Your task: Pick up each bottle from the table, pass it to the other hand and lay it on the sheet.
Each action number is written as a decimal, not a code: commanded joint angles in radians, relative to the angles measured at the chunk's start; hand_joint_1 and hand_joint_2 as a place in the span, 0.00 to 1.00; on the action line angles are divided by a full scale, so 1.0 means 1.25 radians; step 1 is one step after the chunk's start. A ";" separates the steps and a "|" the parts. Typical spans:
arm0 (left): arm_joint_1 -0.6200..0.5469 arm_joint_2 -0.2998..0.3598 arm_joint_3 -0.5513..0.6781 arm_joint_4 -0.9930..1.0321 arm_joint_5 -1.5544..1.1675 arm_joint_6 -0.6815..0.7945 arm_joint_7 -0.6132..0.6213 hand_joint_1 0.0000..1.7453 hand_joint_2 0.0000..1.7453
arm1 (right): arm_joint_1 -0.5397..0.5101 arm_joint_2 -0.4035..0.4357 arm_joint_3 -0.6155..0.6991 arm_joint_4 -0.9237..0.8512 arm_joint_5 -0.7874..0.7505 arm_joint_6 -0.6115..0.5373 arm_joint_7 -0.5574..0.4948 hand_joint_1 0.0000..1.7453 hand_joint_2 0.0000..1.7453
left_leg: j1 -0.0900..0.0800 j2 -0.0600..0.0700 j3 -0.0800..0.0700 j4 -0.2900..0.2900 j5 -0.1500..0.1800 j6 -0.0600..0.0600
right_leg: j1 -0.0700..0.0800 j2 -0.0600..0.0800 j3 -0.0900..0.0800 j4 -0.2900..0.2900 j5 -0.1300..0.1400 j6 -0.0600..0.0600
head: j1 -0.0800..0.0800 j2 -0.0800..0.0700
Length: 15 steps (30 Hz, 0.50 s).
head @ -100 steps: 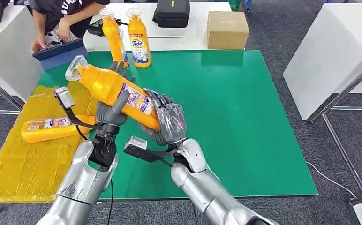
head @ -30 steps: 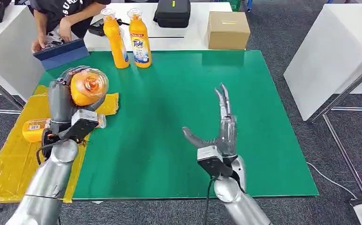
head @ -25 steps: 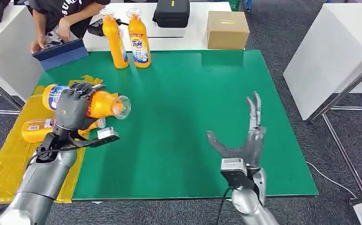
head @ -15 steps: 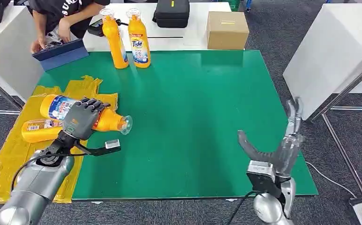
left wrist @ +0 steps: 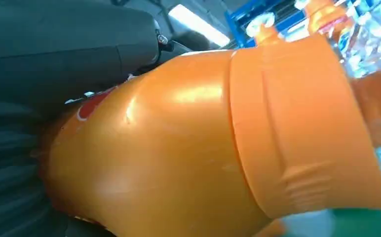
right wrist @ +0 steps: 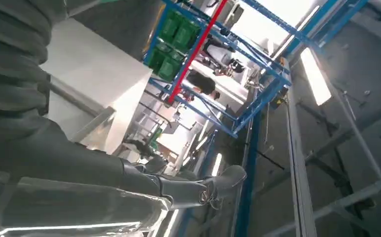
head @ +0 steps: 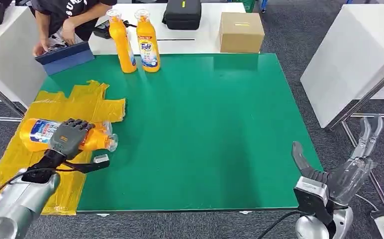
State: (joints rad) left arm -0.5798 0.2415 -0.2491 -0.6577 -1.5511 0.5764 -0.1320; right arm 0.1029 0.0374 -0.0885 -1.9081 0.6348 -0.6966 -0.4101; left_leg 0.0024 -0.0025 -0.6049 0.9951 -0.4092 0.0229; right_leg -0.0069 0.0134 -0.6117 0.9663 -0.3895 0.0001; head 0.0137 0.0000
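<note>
Moved lower and nearer since half a second ago: left hand (head: 69, 137), with the orange bottle (head: 41, 134) now held flat above the yellow sheet (head: 36, 174) at the left side of the green worktop (head: 205, 129). Fingers wrapped over the middle of that bottle, holding it tight. Clear cap pointing right, close to the sheet's right edge. Held on its side, label up. Seems to hide the other bottle that lay on the sheet before; cannot tell where that one is now. Up close in the left wrist view: orange bottle (left wrist: 193, 143) big and shiny, pressed against the dark left hand (left wrist: 40, 74).

Also moved: right hand (head: 346, 169), gone further right and nearer, now off the right edge of the worktop. Fingers spread wide, holding nothing. Same in the right wrist view: right hand (right wrist: 104, 163) with fingers (right wrist: 193, 190) stretched out and apart.

Standing up at the far edge of the worktop, side by side: two more orange bottles (head: 135, 40). Behind them on a white table: brown box (head: 240, 31) and black case (head: 182, 13). At far left: a person (head: 65, 15) leaning over a blue thing (head: 63, 57).
</note>
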 commanded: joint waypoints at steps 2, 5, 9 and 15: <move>-0.020 0.006 0.067 0.079 0.007 -0.009 -0.002 1.00 1.00 | -0.001 0.015 -0.029 0.001 0.011 0.003 0.020 0.00 1.00 | 0.000 0.000 0.004 0.000 -0.002 -0.001 | 0.000 -0.001 0.004 0.000 -0.002 0.000 | 0.000 0.000; -0.022 0.003 0.070 0.080 0.007 -0.012 0.000 1.00 1.00 | 0.003 0.016 -0.029 0.001 0.011 0.003 0.020 0.00 1.00 | 0.000 -0.001 0.003 0.000 -0.001 -0.001 | 0.000 -0.001 0.003 0.000 -0.002 0.000 | 0.000 0.000; -0.013 -0.010 0.097 0.087 0.018 -0.007 -0.001 0.24 1.00 | -0.003 0.027 -0.020 0.007 0.019 0.011 0.025 0.00 1.00 | 0.000 -0.001 0.003 0.000 -0.002 -0.001 | 0.000 -0.001 0.003 0.000 -0.002 0.000 | 0.000 0.000; 0.010 -0.026 0.124 0.059 0.030 -0.018 -0.029 0.00 1.00 | -0.031 0.038 -0.021 0.010 0.044 0.039 0.049 0.00 1.00 | -0.001 -0.001 0.006 -0.001 -0.002 -0.002 | -0.001 -0.002 0.005 0.000 -0.003 0.000 | 0.000 0.000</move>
State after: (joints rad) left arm -0.5699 0.2460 -0.1564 -0.6176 -1.5263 0.5692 -0.1396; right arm 0.1115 0.0511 -0.0950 -1.9154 0.6691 -0.6756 -0.3734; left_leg 0.0022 -0.0033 -0.6049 0.9951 -0.4093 0.0229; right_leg -0.0071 0.0132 -0.6118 0.9662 -0.3895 0.0002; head 0.0137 0.0000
